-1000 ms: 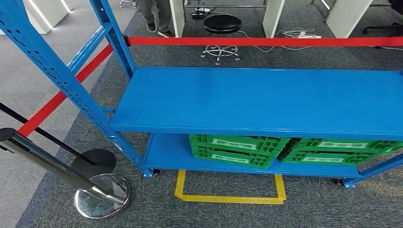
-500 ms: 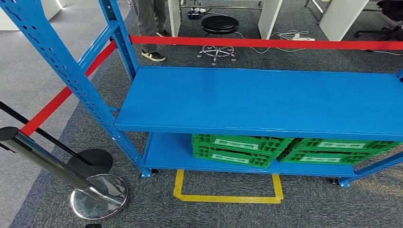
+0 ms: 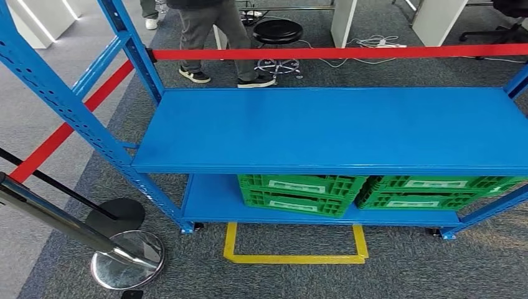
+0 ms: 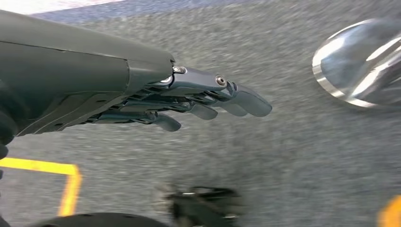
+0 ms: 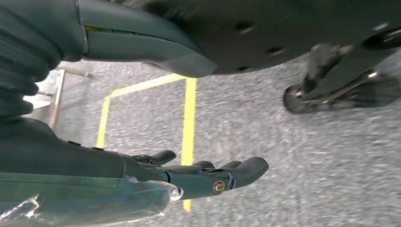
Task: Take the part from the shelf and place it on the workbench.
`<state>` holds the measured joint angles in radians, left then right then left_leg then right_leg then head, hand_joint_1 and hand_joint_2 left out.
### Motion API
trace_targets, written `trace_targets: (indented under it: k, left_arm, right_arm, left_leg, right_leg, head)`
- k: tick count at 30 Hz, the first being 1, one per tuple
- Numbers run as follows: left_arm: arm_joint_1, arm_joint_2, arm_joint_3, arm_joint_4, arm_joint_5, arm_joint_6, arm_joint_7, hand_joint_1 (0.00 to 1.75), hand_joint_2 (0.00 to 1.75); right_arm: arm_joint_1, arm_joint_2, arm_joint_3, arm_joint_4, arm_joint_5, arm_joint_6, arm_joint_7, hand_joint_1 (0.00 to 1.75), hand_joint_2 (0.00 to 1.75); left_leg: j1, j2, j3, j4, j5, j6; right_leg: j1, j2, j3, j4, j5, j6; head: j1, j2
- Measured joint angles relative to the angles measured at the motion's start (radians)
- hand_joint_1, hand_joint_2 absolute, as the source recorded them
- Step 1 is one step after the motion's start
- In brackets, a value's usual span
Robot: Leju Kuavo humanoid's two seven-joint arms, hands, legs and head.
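Note:
A blue metal shelf [image 3: 336,124] stands in front of me, its upper board bare. On the lower board sit two stacks of two green plastic crates [image 3: 299,193] [image 3: 429,192] side by side; what they hold is hidden. My left hand [image 4: 208,101] hangs over the grey carpet with its fingers stretched out and nothing in it. My right hand [image 5: 208,175] also hangs low above the carpet, fingers extended and holding nothing.
A yellow floor marking [image 3: 292,256] lies in front of the shelf. A chrome stanchion base [image 3: 127,258] stands at the left, with a red belt [image 3: 336,53] running behind the shelf. A person [image 3: 218,37] and a black stool [image 3: 278,31] stand beyond it.
The whole picture has shifted, so the camera moved: the shelf now sits further left and more square. More of the person is now in view behind the red belt.

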<state>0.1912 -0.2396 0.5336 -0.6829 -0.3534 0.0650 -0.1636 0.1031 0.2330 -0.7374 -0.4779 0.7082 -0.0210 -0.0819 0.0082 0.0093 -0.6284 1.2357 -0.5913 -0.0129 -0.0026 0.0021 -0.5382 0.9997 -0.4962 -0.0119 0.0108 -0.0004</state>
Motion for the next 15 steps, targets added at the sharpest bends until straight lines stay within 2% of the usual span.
trace_targets:
  k: [1, 2, 3, 4, 7, 8, 12, 15]
  left_arm:
    - [0.007, 0.007, -0.014, 0.014, 0.01, -0.001, 0.004, 0.0, 0.0]
    - [0.013, 0.014, -0.029, 0.029, 0.021, -0.002, 0.009, 0.0, 0.0]
    - [0.017, 0.021, -0.043, 0.041, 0.03, -0.003, 0.013, 0.0, 0.0]
    - [0.019, 0.027, -0.058, 0.054, 0.041, -0.005, 0.018, 0.0, 0.0]
    - [0.024, 0.046, -0.108, 0.085, 0.076, -0.012, 0.034, 0.0, 0.0]
    - [0.024, 0.053, -0.125, 0.093, 0.087, -0.014, 0.039, 0.0, 0.0]
    - [0.012, 0.084, -0.197, 0.126, 0.132, -0.021, 0.059, 0.0, 0.0]
    - [0.007, 0.102, -0.235, 0.142, 0.161, -0.025, 0.072, 0.0, 0.0]
  right_arm:
    - [-0.006, -0.005, 0.02, -0.004, -0.02, 0.0, 0.001, 0.0, 1.75]
    - [-0.012, -0.01, 0.041, -0.007, -0.041, 0.001, 0.003, 0.0, 1.75]
    - [-0.018, -0.015, 0.061, -0.011, -0.061, 0.001, 0.005, 0.0, 1.75]
    - [-0.023, -0.022, 0.083, -0.013, -0.082, 0.002, 0.007, 0.0, 1.75]
    - [-0.027, -0.046, 0.152, -0.018, -0.151, 0.004, 0.017, 0.0, 1.75]
    - [-0.025, -0.054, 0.175, -0.017, -0.174, 0.005, 0.02, 0.0, 1.75]
    - [-0.009, -0.084, 0.271, -0.015, -0.266, 0.007, 0.03, 0.0, 0.0]
    - [0.001, -0.1, 0.324, -0.012, -0.321, 0.009, 0.037, 0.0, 0.0]
  left_leg:
    - [-0.001, -0.001, 0.032, -0.066, 0.039, 0.007]
    - [-0.003, -0.002, 0.064, -0.134, 0.068, 0.014]
    - [-0.005, -0.003, 0.088, -0.186, 0.084, 0.019]
    - [-0.006, -0.005, 0.1, -0.218, 0.09, 0.018]
    - [-0.007, -0.006, 0.102, -0.235, 0.089, 0.01]
    - [-0.009, -0.006, 0.102, -0.235, 0.088, 0.013]
    - [-0.012, -0.006, 0.101, -0.234, 0.088, 0.02]
    - [-0.014, -0.006, 0.1, -0.233, 0.09, 0.023]
  right_leg:
    - [0.002, 0.002, 0.001, 0.0, 0.0, 0.0]
    - [0.005, 0.003, 0.002, 0.001, 0.0, 0.002]
    - [0.007, 0.003, 0.0, 0.003, 0.0, 0.004]
    - [0.01, 0.003, -0.004, 0.005, -0.001, 0.005]
    - [0.01, 0.0, -0.016, 0.005, -0.003, 0.005]
    - [0.009, 0.0, -0.016, 0.003, -0.002, 0.008]
    - [0.005, 0.001, -0.009, -0.001, 0.003, 0.016]
    - [0.003, 0.002, -0.005, -0.002, 0.006, 0.021]
  head:
    - [0.0, 0.0]
    - [0.0, 0.0]
    - [0.001, 0.0]
    - [0.002, 0.0]
    - [0.003, 0.0]
    - [0.002, 0.0]
    - [0.002, 0.0]
    - [0.002, 0.0]
